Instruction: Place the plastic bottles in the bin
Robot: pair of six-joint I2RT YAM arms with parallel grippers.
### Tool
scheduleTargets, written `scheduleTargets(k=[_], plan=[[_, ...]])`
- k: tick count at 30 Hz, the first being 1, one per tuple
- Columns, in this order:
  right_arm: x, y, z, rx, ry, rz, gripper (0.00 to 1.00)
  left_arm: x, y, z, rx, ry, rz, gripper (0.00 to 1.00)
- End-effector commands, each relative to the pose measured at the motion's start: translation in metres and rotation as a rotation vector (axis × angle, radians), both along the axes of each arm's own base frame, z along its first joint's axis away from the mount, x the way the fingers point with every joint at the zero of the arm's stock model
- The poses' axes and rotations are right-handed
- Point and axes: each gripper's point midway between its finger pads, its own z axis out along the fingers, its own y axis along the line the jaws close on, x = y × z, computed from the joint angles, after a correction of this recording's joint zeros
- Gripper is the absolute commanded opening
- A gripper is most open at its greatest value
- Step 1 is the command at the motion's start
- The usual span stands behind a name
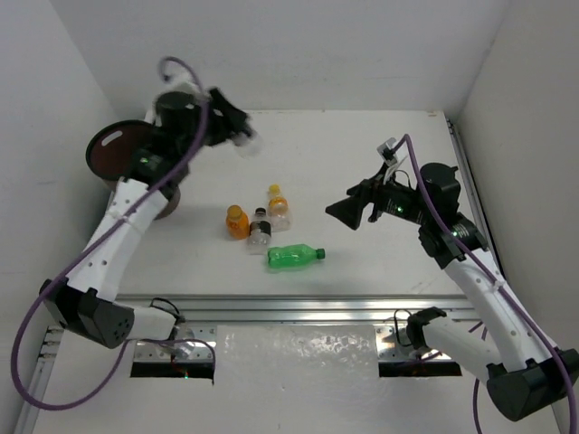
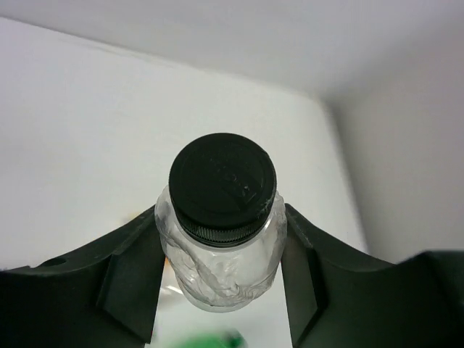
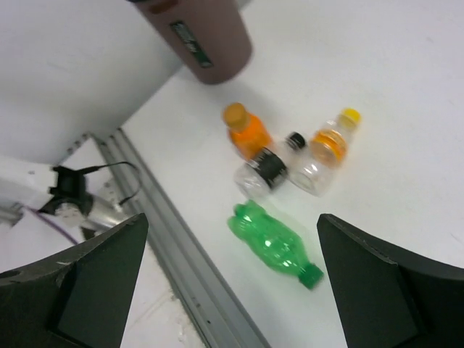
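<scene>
The left gripper (image 2: pixel 221 239) is clamped on a clear bottle (image 2: pixel 217 279) with a black cap (image 2: pixel 222 185). One finger (image 2: pixel 130 268) presses each side, and the bottle is held up off the table (image 1: pixel 362 163). The bin (image 1: pixel 107 149) stands just to this gripper's left, close against the left wall, and the left arm's own forearm crosses in front of it. The right gripper (image 1: pixel 339 210) hangs with its fingers wide apart and nothing between them. Ahead of and below it lie 4 bottles in a tight group: an orange bottle (image 3: pixel 246 134), a second clear bottle (image 3: pixel 261 170), a yellow-capped bottle (image 3: pixel 326 148) and, nearest, a green bottle (image 3: pixel 272 243) on its side. Bare tabletop surrounds the group, and a metal rail (image 3: pixel 181 254) bounds the table's near edge.
</scene>
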Motion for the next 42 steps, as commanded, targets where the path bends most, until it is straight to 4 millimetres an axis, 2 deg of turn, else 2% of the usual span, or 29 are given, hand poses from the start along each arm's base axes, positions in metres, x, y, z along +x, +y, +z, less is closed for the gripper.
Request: scheduleTargets(k=[1,2,4,5,7,9,10,11,14,16,17,18,19,20,21,23,24,25,26,27,28,29,30,31,32,37,39,40,42], plan=[[0.013,-0.020,-0.018,-0.106,0.024,-0.132,0.99,0.016,0.168,0.002,0.126,0.078,0.604,0.00],[0.014,-0.021,-0.024,-0.114,0.035,-0.139,0.99,0.015,0.208,0.010,0.130,0.074,0.707,0.00],[0.016,-0.025,-0.038,-0.135,0.063,-0.168,0.99,0.012,0.248,0.015,0.150,0.072,0.840,0.03],[0.017,-0.027,-0.048,-0.142,0.099,-0.184,0.99,0.010,0.284,0.014,0.170,0.085,0.949,0.06],[0.014,-0.021,-0.057,-0.141,0.132,-0.143,0.99,0.008,0.319,0.012,0.193,0.105,1.041,0.08],[0.011,-0.014,-0.064,-0.130,0.153,-0.097,0.99,0.020,0.334,-0.004,0.212,0.146,1.058,0.14],[0.011,-0.011,-0.063,-0.121,0.146,-0.076,0.99,0.023,0.341,-0.009,0.219,0.159,1.065,0.19],[0.007,-0.004,-0.066,-0.114,0.158,-0.023,0.99,0.033,0.344,-0.020,0.227,0.180,1.057,0.38],[-0.005,0.014,-0.066,-0.136,0.155,0.092,0.99,0.042,0.346,-0.037,0.235,0.225,1.042,0.76],[-0.002,0.023,-0.080,-0.245,0.116,0.065,0.99,0.040,0.344,-0.039,0.223,0.232,1.042,0.82],[-0.012,0.041,-0.080,-0.310,0.039,0.135,0.99,0.037,0.342,-0.030,0.211,0.205,1.038,0.85],[-0.001,0.043,-0.095,-0.397,0.031,0.092,0.99,0.034,0.341,-0.025,0.204,0.191,1.039,0.89],[-0.002,0.046,-0.105,-0.462,0.031,0.103,0.99,0.030,0.340,-0.024,0.205,0.185,1.038,0.91],[-0.003,0.057,-0.106,-0.525,-0.031,0.146,0.99,0.022,0.338,-0.011,0.197,0.151,1.041,0.92],[0.006,0.058,-0.130,-0.616,-0.013,0.137,0.99,0.017,0.337,-0.010,0.212,0.148,1.033,0.95],[0.013,0.067,-0.144,-0.704,-0.066,0.187,0.99,0.005,0.327,0.001,0.208,0.119,0.989,0.96],[0.021,0.067,-0.169,-0.784,-0.043,0.187,0.99,0.002,0.321,-0.005,0.231,0.120,0.946,0.96],[0.025,0.069,-0.177,-0.823,-0.052,0.198,0.99,-0.002,0.317,-0.008,0.233,0.123,0.920,0.96],[0.029,0.072,-0.183,-0.867,-0.083,0.213,0.99,-0.012,0.308,0.002,0.221,0.083,0.890,0.96],[0.034,0.073,-0.191,-0.901,-0.091,0.217,0.99,-0.018,0.303,-0.014,0.228,0.105,0.871,0.96],[0.037,0.075,-0.207,-0.941,-0.086,0.248,0.98,-0.030,0.295,-0.002,0.211,0.050,0.847,0.97],[0.037,0.077,-0.215,-0.953,-0.081,0.269,0.97,-0.034,0.290,-0.005,0.208,0.041,0.829,0.97],[0.036,0.078,-0.222,-0.962,-0.077,0.287,0.95,-0.038,0.286,-0.021,0.215,0.064,0.808,0.98],[0.031,0.081,-0.233,-0.962,-0.059,0.331,0.95,-0.046,0.282,-0.015,0.205,0.030,0.795,0.98],[0.028,0.082,-0.237,-0.957,-0.053,0.347,0.94,-0.048,0.280,-0.027,0.210,0.049,0.783,0.98],[-0.004,0.081,-0.272,-0.916,0.038,0.478,0.86,-0.053,0.265,-0.041,0.204,0.053,0.710,0.99],[-0.006,0.083,-0.283,-0.911,0.050,0.487,0.81,-0.051,0.258,-0.049,0.198,0.064,0.670,0.99],[-0.008,0.082,-0.286,-0.908,0.060,0.495,0.66,-0.051,0.255,-0.052,0.193,0.070,0.651,0.99],[-0.018,0.082,-0.283,-0.894,0.075,0.501,0.52,-0.054,0.248,-0.055,0.197,0.073,0.623,0.99]])
